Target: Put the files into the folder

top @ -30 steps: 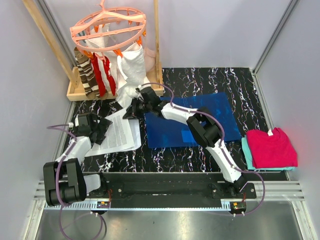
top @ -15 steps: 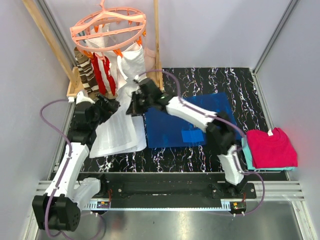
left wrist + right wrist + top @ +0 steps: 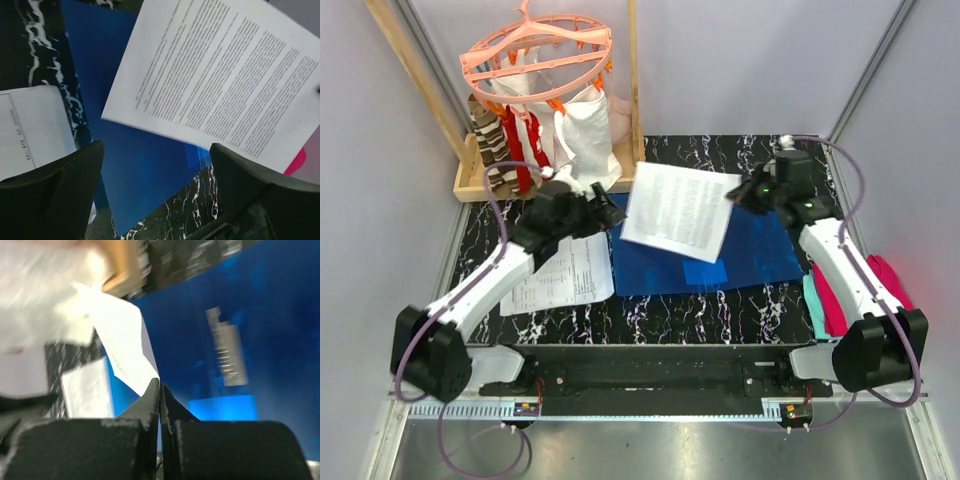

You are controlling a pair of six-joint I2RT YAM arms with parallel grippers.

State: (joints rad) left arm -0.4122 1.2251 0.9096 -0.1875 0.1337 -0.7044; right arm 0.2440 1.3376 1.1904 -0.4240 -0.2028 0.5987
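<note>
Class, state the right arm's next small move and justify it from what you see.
Probably lower the sheet flat onto the folder: the right gripper pinches its corner, holding it raised over the blue surface.

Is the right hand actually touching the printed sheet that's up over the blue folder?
Touching. The right wrist view shows the right hand pinched shut on a corner of the printed sheet, its fingertips meeting on the paper's edge.
</note>
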